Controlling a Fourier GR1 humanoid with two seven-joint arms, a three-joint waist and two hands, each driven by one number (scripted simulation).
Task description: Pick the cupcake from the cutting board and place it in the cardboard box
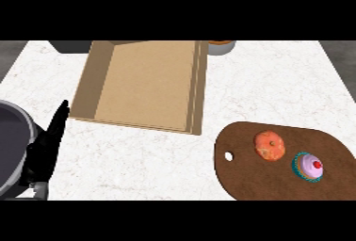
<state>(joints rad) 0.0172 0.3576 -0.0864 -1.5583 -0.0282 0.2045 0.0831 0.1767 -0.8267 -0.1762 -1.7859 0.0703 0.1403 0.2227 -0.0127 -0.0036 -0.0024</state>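
The cupcake [309,166], with pink frosting, a red cherry and a teal wrapper, sits on the right part of the brown cutting board [257,176] at the lower right. Beside it on the board lies an orange donut [269,145]. The open cardboard box [142,84] stands at the upper middle of the counter with nothing in it. My left hand [47,143] rests at the left edge, fingers straight and pointing up, far from the board. My right hand does not show.
A dark grey object [69,45] lies at the far edge left of the box. A grey cup [221,47] with something orange in it stands behind the box's right corner. The white marble counter [146,160] spreads between box and board.
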